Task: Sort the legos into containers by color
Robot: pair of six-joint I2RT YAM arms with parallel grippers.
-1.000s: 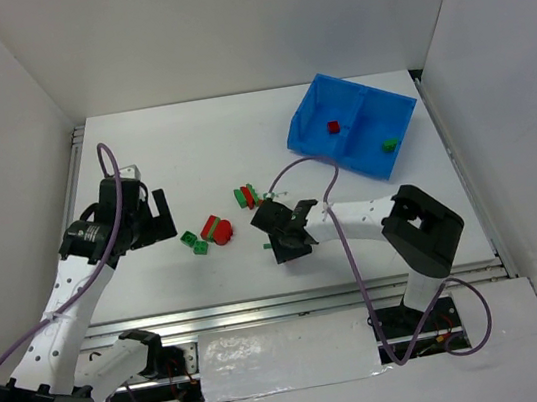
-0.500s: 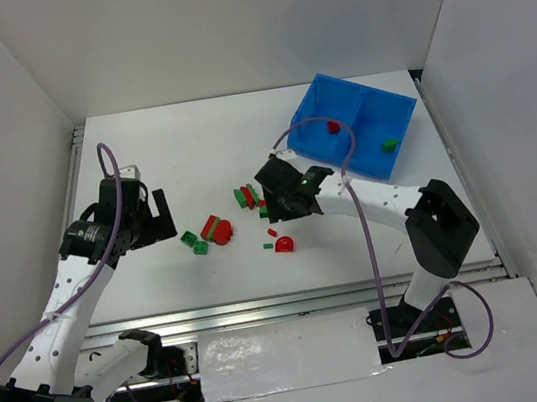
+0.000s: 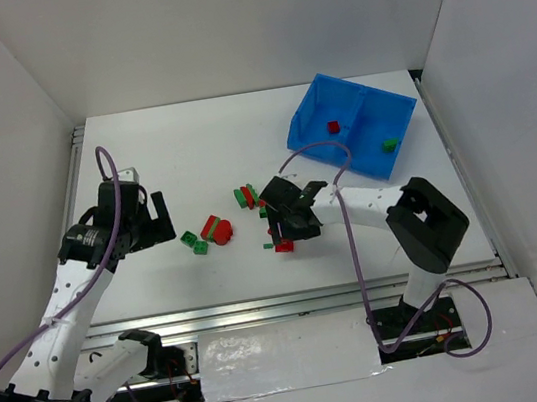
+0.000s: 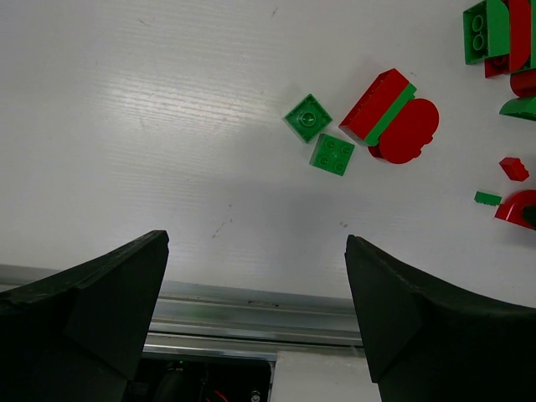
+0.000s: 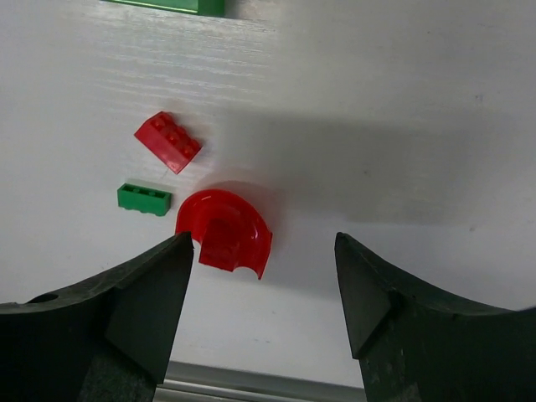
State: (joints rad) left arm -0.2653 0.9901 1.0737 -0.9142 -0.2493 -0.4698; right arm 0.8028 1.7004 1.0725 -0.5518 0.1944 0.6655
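Loose legos lie on the white bench: a red arched brick (image 5: 224, 233) sits between the spread fingers of the right tool (image 5: 261, 251), close beside the finger at the left of that wrist view (contact cannot be judged), with a thin green brick (image 5: 144, 199) and a small red brick (image 5: 168, 141) just beyond it. Farther to the left are two green square bricks (image 4: 307, 117), a red-and-green stacked pair (image 4: 381, 106) and a red rounded piece (image 4: 408, 132) touching that pair. The blue bin (image 3: 366, 95) stands at the far right, well apart from the cluster; its left compartment holds one red brick (image 3: 333, 128), its right compartment one green brick (image 3: 390, 144). The right tool is released and grips nothing. The left tool (image 4: 255, 251), also released with jaws wide, hovers over bare bench left of the cluster.
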